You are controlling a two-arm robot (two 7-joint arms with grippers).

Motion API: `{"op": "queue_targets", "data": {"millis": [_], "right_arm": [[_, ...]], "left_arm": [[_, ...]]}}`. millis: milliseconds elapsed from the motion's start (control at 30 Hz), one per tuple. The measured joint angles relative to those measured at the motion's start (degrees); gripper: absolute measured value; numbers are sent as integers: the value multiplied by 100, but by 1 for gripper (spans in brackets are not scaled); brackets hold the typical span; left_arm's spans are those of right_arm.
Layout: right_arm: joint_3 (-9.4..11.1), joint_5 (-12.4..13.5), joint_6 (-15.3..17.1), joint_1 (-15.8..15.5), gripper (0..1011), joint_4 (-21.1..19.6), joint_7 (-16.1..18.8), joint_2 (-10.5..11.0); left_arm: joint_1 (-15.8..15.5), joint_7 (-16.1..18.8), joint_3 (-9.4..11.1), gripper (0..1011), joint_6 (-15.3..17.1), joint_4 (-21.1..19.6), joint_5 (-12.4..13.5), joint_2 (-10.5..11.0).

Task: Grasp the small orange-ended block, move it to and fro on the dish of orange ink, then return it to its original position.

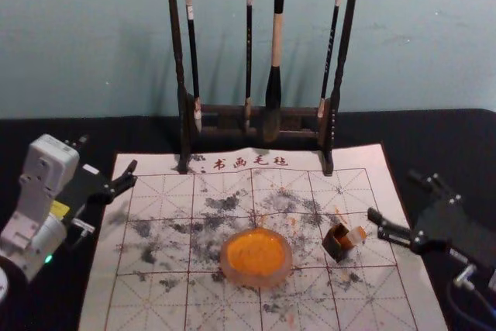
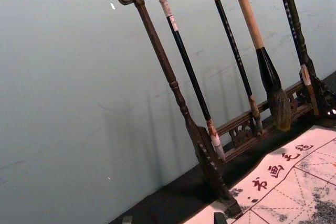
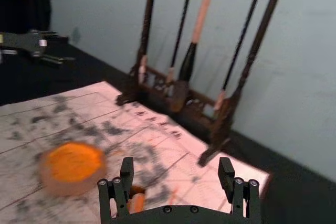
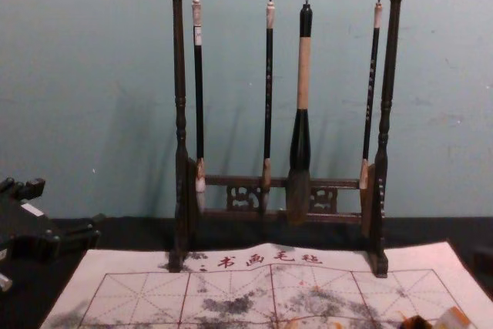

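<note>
The small orange-ended block [image 1: 356,236] lies tilted against a dark, open holder [image 1: 336,243] on the mat, right of the dish [image 1: 273,278] of orange ink [image 1: 256,249]. Open and empty, my right gripper [image 1: 393,195] hovers to the right of and behind the block. In the right wrist view the gripper [image 3: 176,164] has its fingers spread, with the block [image 3: 137,202] partly hidden behind one of them. The block [image 4: 453,319] is cut by the chest view's lower edge. My left gripper [image 1: 108,153] is parked over the mat's left edge, open; its fingertips [image 2: 173,219] barely enter the left wrist view.
A dark wooden rack [image 1: 183,125] with several hanging brushes [image 1: 273,91] stands across the back of the ink-stained mat [image 1: 151,292]. Black cloth [image 1: 434,133] covers the table around the mat, and a wall [image 4: 77,75] rises behind.
</note>
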Motion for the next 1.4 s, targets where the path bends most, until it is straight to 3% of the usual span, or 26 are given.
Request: {"op": "queue_targets", "data": {"millis": [367,600,967,1400], "right_arm": [[-46,310,441,-56,1000,86,398,-152],[-123,403,918,166,1000,385,601,-366],[-154,328,1235,336,1000,614,772,-580],[-97,219,1351,369,1000,676,831,-679]], "left_arm": [[0,0,0,1001,0,0,0,0],[0,0,0,1001,0,0,0,0],[0,0,0,1002,0,1,0,0],[0,0,0,1001,0,0,0,0]]}}
